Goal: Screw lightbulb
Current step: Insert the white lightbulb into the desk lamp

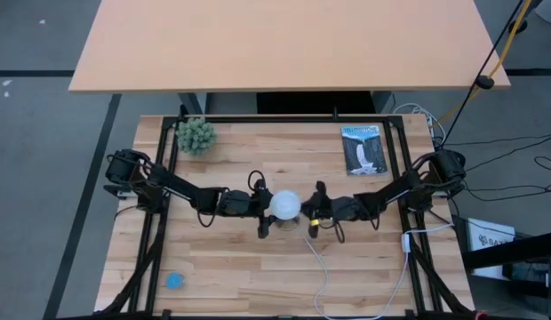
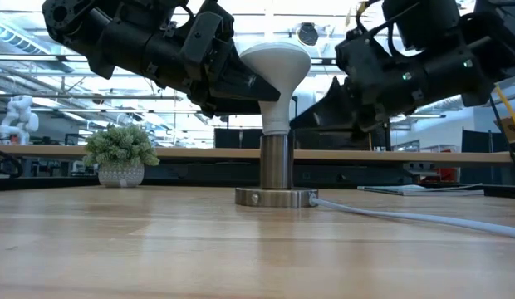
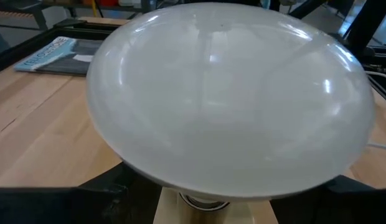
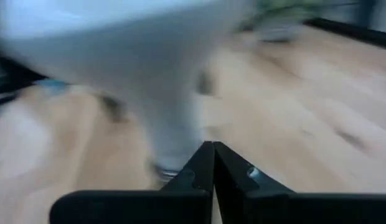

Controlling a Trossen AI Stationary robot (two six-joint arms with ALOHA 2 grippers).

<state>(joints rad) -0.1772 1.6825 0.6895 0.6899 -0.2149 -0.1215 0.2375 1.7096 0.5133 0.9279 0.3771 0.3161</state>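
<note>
Where the bare boards run along the lower edge of the high view, a small blue disc [image 1: 174, 282] lies at lower left, and a white cord [image 1: 322, 271] snakes up from the bottom edge toward the middle of the wooden table [image 1: 258, 258]. At the frame's centre the lightbulb [image 1: 285, 205] stands upright, its neck seated in a metal socket post [image 2: 276, 163] on a round base [image 2: 277, 198], dome uppermost.

From the left side of the high view the left gripper [image 1: 262, 206] reaches in with its fingers spread to either side of the white dome; in the left wrist view the bulb fills the frame with dark finger tips below each edge, though actual contact cannot be made out.

From the right the right gripper [image 1: 316, 212] sits just beside the bulb, apart from it. In the right wrist view its two fingers [image 4: 199, 168] are pressed together, holding nothing, pointing at the bulb's narrow neck.

Farther up the frame, a small potted plant [image 1: 195, 135] stands at upper left and a booklet [image 1: 363, 148] lies at upper right. Beyond the workbench, a second, pale tabletop [image 1: 284, 40] spans the top.
</note>
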